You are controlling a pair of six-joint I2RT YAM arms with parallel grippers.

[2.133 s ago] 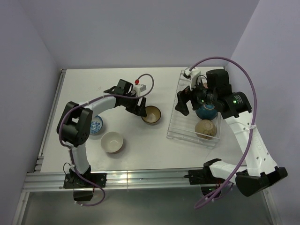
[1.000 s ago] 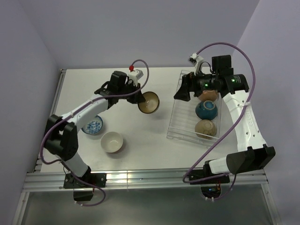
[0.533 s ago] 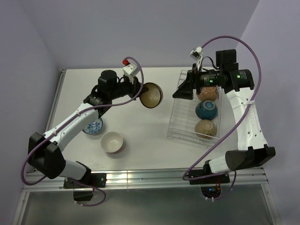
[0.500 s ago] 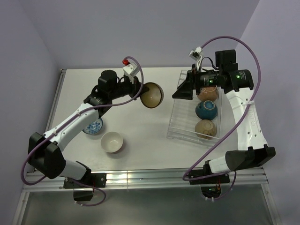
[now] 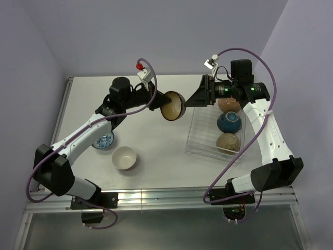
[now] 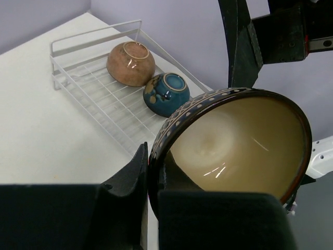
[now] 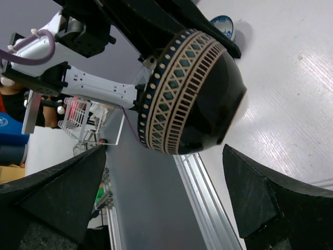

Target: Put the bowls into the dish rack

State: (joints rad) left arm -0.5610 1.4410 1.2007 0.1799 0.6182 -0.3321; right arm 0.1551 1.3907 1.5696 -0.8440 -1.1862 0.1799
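Tabletop [image 5: 156,151] first: white, broad, with open air between the two arms. Next the clear dish rack [image 5: 200,133] at the right. Carries three bowls in a row down its right-hand lane: tan-brown bowl [image 5: 229,104], dark blue bowl [image 5: 229,122], tan bowl [image 5: 228,142]. Leaves the left lane of ribs bare, so room there. Mind the low wall on that side, probably best cleared from above.

Over at the left of the table, blue-patterned white bowl [image 5: 104,139] and cream-white bowl [image 5: 125,157], both untouched.

Now the black patterned bowl [image 5: 171,105]! Hangs tilted in mid-air just left of the rack, pinched at the rim by the left gripper [image 5: 162,101], one finger inside, one outside. Looks like glazed ceramic, so likely stiff, slick, chippable and weighty for a rim pinch. Faces the right gripper [image 5: 195,96], spread wide close beside it and gripping nothing. Calls for a hold across the free rim, by the look of it.
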